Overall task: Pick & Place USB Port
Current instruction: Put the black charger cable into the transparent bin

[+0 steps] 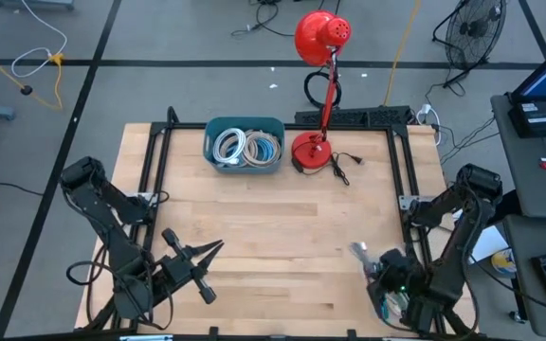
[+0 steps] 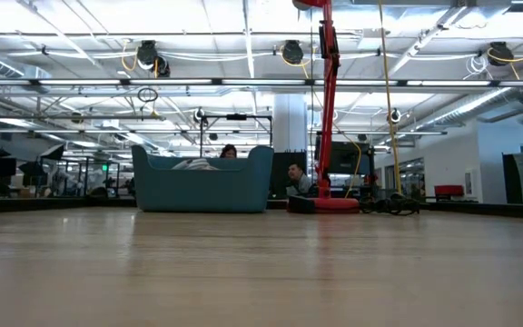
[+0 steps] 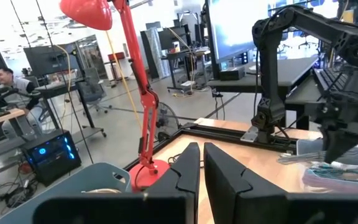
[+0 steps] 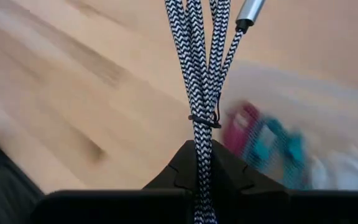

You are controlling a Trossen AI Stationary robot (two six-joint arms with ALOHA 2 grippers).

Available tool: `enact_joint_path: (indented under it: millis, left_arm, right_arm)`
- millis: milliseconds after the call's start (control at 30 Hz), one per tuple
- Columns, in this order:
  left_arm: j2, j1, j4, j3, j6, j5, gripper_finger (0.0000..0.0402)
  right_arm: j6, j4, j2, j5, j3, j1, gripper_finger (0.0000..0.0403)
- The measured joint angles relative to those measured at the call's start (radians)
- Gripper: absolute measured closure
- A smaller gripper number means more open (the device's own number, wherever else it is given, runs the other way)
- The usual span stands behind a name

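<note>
A bundle of black-and-white braided USB cable with a silver plug sticks out of my right gripper, which is shut on it. In the high view that gripper is near the table's front right, with the cable at its tip. My left gripper waits shut at the front left, held level with nothing between its fingers. A blue bin holding coiled cables stands at the far middle of the table. My right gripper pinches the bundle's several strands between its two fingers, just behind the thin black tie. The fingers slant down toward the table and lie along the strands. The bundle runs straight out past the fingertips, plug end foremost, above the table.
A red desk lamp stands right of the bin. A clear bin with colourful contents lies under the right arm at the front right. Black frame rails run along the table's sides. Bare wood lies between the two grippers.
</note>
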Motion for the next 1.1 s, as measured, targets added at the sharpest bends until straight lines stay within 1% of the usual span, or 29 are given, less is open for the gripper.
enact_joint_path:
  millis: [33,100,267,367,567,700,900,1100]
  left_arm:
    - [0.000,0.000,0.000,0.000,0.000,0.000,0.0376]
    - [0.000,0.000,0.000,0.000,0.000,0.000,0.0376]
    - [0.000,0.000,-0.001,0.000,0.000,0.000,0.0376]
    - [0.000,0.000,-0.012,0.000,-0.019,0.000,0.0376]
    - [0.000,0.000,-0.058,0.000,-0.091,0.003,0.0376]
    - [0.000,-0.001,-0.063,0.000,-0.100,0.007,0.0376]
    - [0.001,-0.001,-0.074,0.000,-0.122,0.050,0.0376]
    - [0.002,-0.001,-0.087,0.000,-0.153,0.052,0.0376]
  right_arm:
    - [0.017,-0.006,0.000,-0.043,0.000,0.005,0.0391]
    - [0.025,0.012,0.000,-0.081,0.001,0.013,0.0392]
    - [0.011,0.127,0.002,-0.104,0.003,0.037,0.0392]
    - [0.017,0.154,0.007,-0.105,0.003,0.063,0.0392]
    - [0.043,0.115,0.007,-0.104,0.003,0.095,0.0392]
    - [0.058,0.069,0.007,-0.109,0.003,0.109,0.0392]
    - [0.083,0.070,0.007,-0.186,0.003,0.142,0.0392]
    - [0.089,0.057,0.007,-0.207,0.003,0.156,0.0392]
